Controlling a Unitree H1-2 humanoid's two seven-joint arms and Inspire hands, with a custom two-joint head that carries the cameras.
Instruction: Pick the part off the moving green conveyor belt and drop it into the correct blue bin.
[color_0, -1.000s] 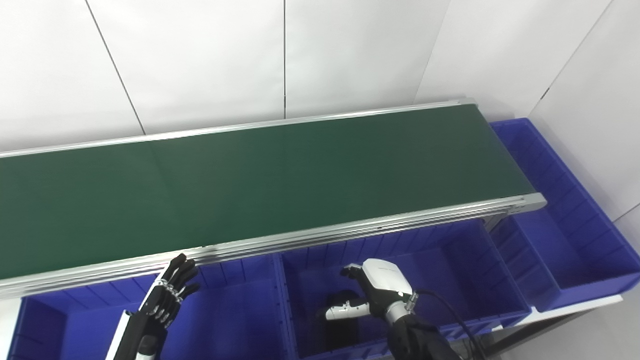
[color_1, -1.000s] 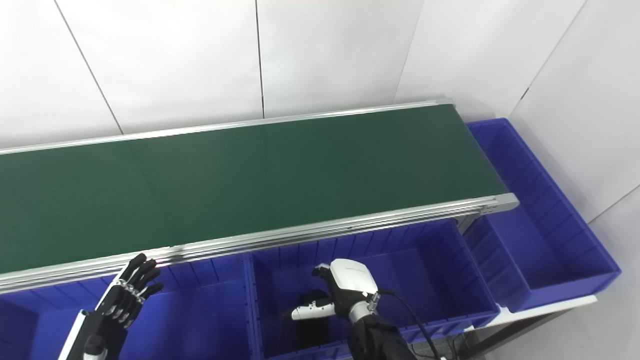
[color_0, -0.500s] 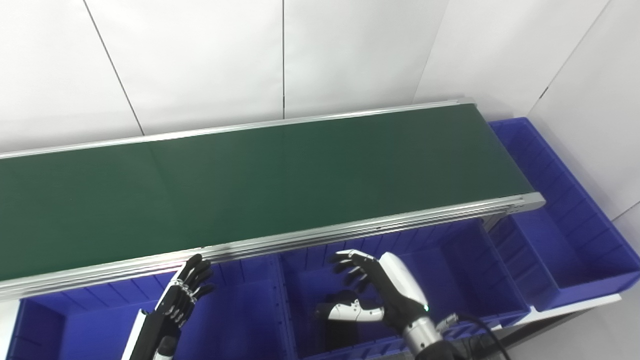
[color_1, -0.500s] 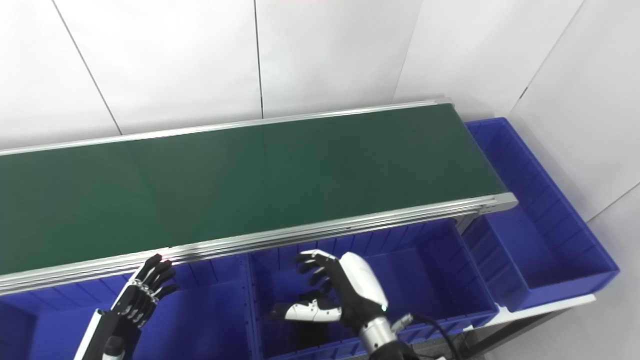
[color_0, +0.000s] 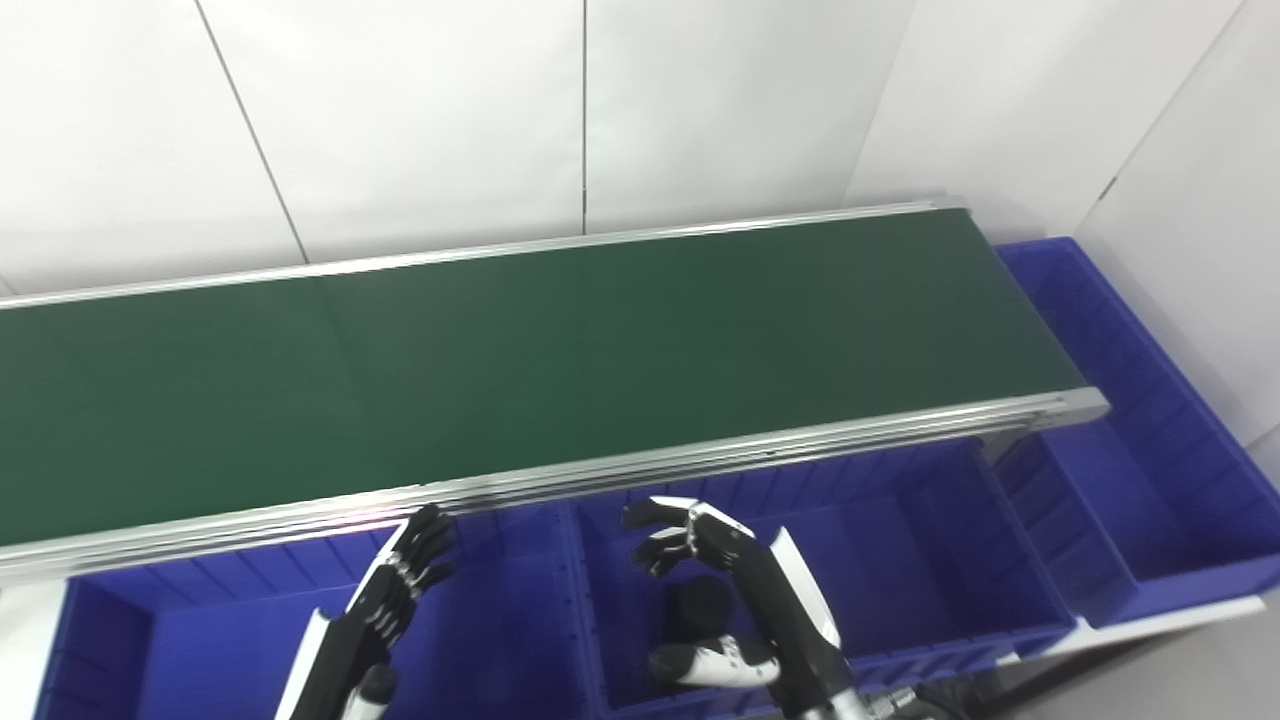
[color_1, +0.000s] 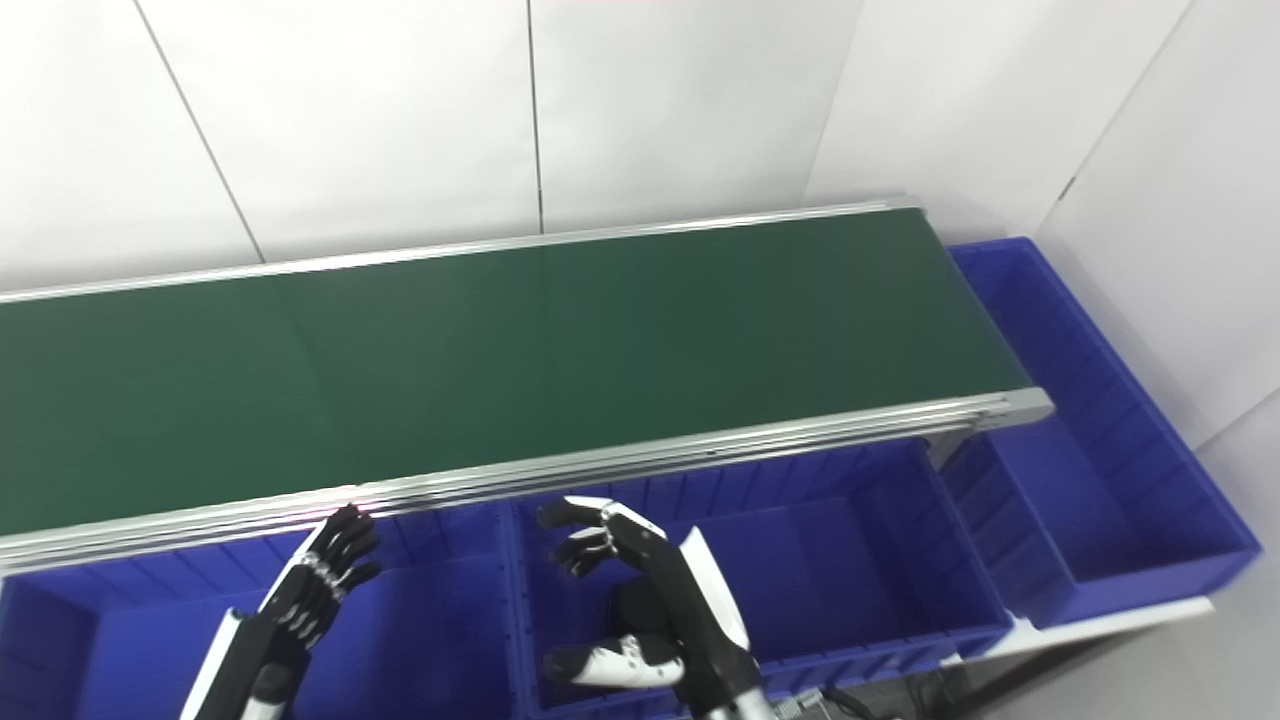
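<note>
Right hand (color_0: 745, 600) was partly open, fingers curled, over middle blue bin (color_0: 900, 560). Black part (color_0: 697, 607) lay in bin, under palm, not held. Left hand (color_0: 400, 590) open, beside belt (color_0: 500, 360) rail.

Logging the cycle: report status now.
Left hand open, right partly open. Dark part in middle bin, under right hand. Belt bare.

The part (color_0: 697, 606) is a dark, rounded black object lying on the floor of the middle blue bin (color_0: 900, 560). The green conveyor belt (color_0: 560, 350) runs along behind the row of bins, its surface bare.
</note>
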